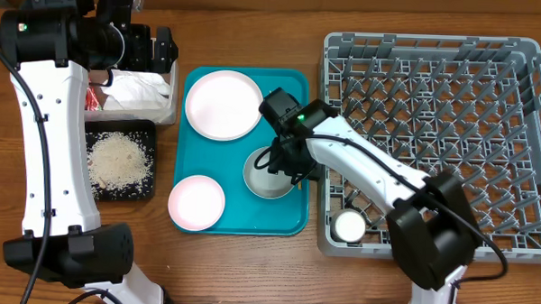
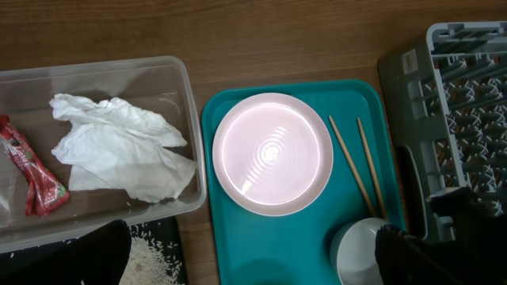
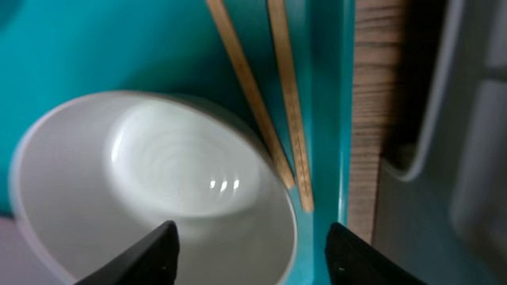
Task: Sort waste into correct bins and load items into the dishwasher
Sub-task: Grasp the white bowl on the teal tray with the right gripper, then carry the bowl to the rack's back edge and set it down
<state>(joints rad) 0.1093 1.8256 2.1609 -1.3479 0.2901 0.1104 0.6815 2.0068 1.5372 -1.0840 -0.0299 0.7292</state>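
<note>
My right gripper (image 1: pixel 285 160) (image 3: pixel 253 260) is open and hangs over the right rim of a white bowl (image 1: pixel 265 177) (image 3: pixel 158 182) on the teal tray (image 1: pixel 241 221). Two wooden chopsticks (image 3: pixel 269 103) (image 2: pixel 354 162) lie beside the bowl, their ends under its rim. A large white plate (image 1: pixel 223 103) (image 2: pixel 272 153) and a small pale-pink plate (image 1: pixel 197 202) also sit on that tray. My left gripper (image 1: pixel 157 49) (image 2: pixel 253 267) is open and empty above the clear tub (image 1: pixel 168 108) (image 2: pixel 186 95), which holds crumpled tissues (image 2: pixel 119 146) and a red sauce packet (image 2: pixel 32 170). Rice scraps (image 1: pixel 120 158) lie in the black tray (image 1: pixel 147 195).
The grey dish rack (image 1: pixel 438 144) (image 2: pixel 467 103) stands right of the teal tray, with a strip of wooden table between them. A small white cup (image 1: pixel 349 227) sits in its near left corner.
</note>
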